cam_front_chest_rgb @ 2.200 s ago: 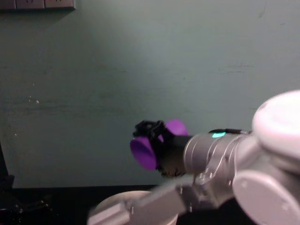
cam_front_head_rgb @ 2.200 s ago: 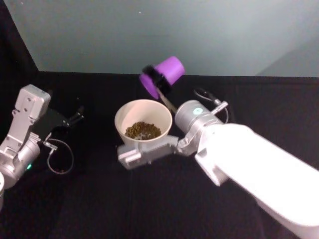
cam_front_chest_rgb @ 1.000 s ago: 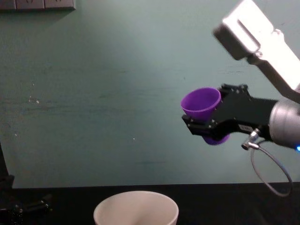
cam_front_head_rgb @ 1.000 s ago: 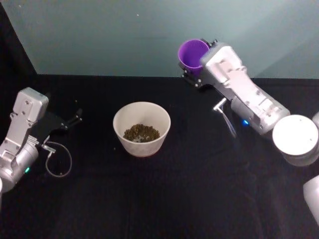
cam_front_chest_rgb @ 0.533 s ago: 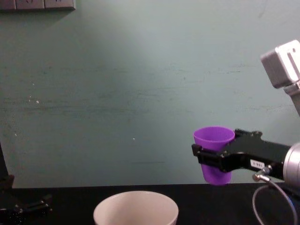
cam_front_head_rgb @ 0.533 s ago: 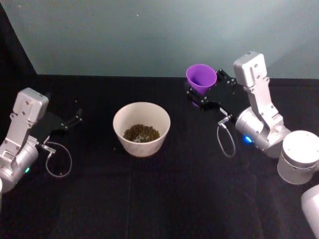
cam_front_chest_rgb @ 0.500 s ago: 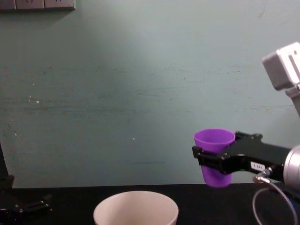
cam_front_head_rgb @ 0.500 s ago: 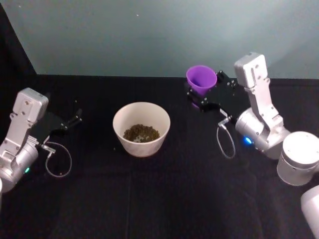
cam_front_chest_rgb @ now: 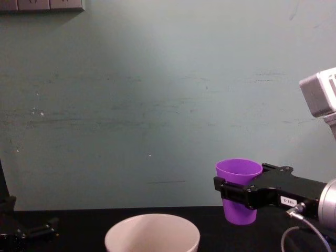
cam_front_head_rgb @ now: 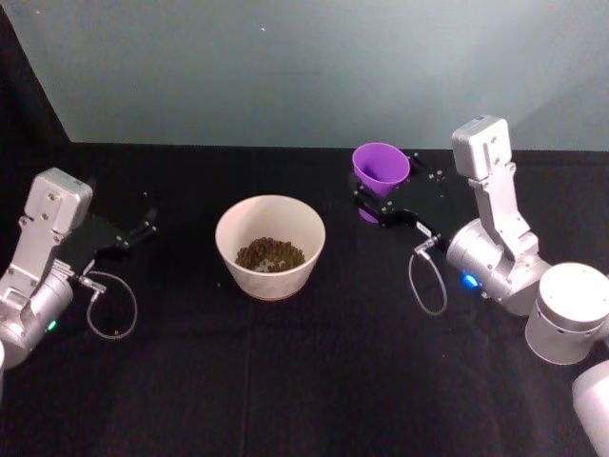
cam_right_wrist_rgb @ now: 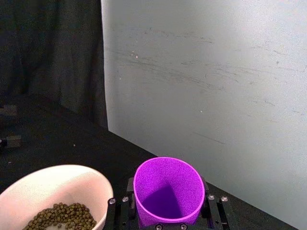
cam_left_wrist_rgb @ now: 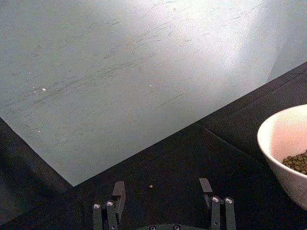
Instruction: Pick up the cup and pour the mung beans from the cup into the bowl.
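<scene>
Black cloth-covered table (cam_front_head_rgb: 314, 381) against a pale green wall: wide cream-white round bowl (cam_front_head_rgb: 270, 246) at centre frame, mung beans (cam_front_head_rgb: 271, 253) lying inside it, so the pour looks done. Small purple tapered plastic cup (cam_front_head_rgb: 381, 169), upright and empty, right of the bowl and well apart from it, clamped between the right gripper's (cam_front_head_rgb: 383, 197) black fingers, held up in the air above the table. Left gripper (cam_left_wrist_rgb: 163, 199) parked at left frame edge, fingers spread, grasping nothing.

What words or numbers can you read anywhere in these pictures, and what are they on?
White label on the right gripper, which holds the cup: it has dark print, too small and blurred to read.
Cup, bowl, left gripper: no words or numbers.
</scene>
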